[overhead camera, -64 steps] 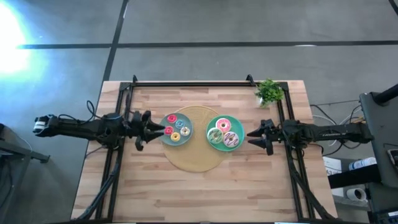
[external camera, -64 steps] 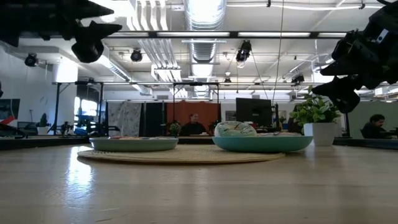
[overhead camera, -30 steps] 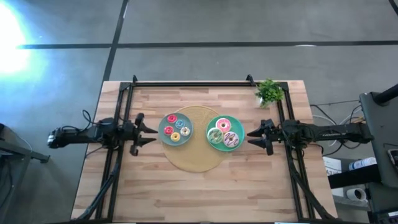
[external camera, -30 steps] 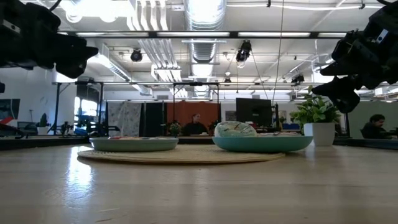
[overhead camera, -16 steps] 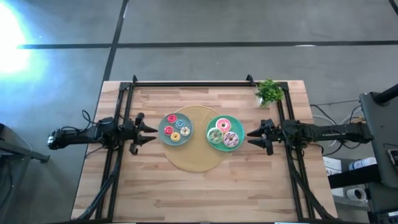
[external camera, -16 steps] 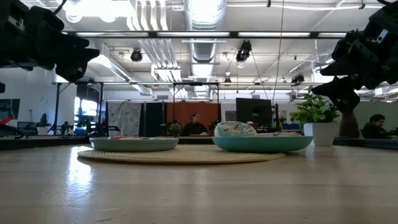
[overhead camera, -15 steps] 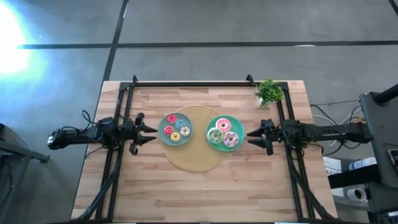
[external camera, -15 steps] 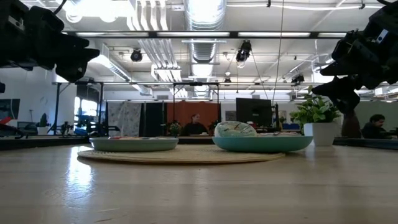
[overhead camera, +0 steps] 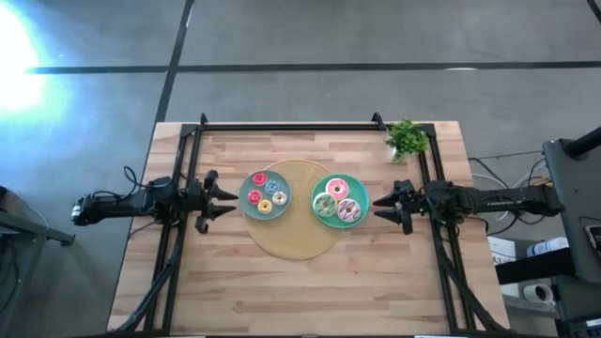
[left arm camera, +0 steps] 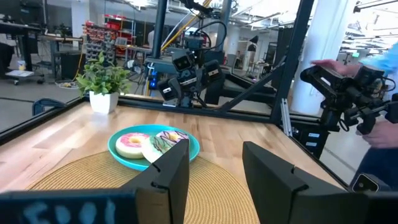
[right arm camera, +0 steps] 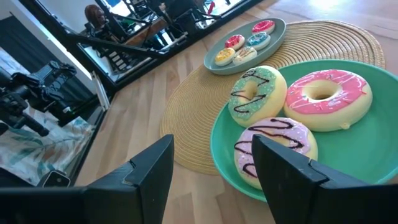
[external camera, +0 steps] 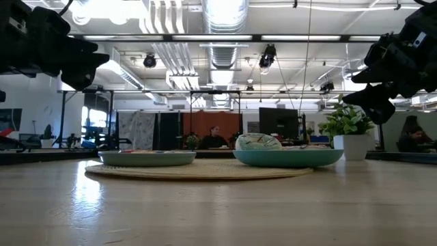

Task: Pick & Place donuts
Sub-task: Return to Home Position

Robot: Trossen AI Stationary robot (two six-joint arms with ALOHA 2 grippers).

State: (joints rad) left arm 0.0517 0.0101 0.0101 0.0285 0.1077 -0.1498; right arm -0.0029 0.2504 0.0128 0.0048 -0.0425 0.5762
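Three donuts, iced green (right arm camera: 251, 94), pink (right arm camera: 326, 99) and lilac (right arm camera: 273, 144), lie on the teal plate (overhead camera: 326, 219). Several smaller donuts (overhead camera: 266, 193), red, yellow and cream among them, lie on the grey-blue plate (overhead camera: 247, 190). Both plates stand on a round woven mat (overhead camera: 293, 239). My left gripper (overhead camera: 228, 199) (left arm camera: 214, 162) hovers open just left of the grey-blue plate, pointing at it. My right gripper (overhead camera: 377, 203) (right arm camera: 211, 149) hovers open just right of the teal plate, pointing at it. Both are above table height in the low view.
A small potted plant (overhead camera: 406, 138) stands at the table's far right corner. Black frame rails (overhead camera: 282, 126) run along the far edge and both sides. The near half of the wooden table (overhead camera: 300, 291) is bare. A person's hand (left arm camera: 333, 64) shows beyond the table.
My left gripper has drawn back from the grey-blue plate toward the table's left edge, still open, and has since stayed still. The donuts and plates have not moved.
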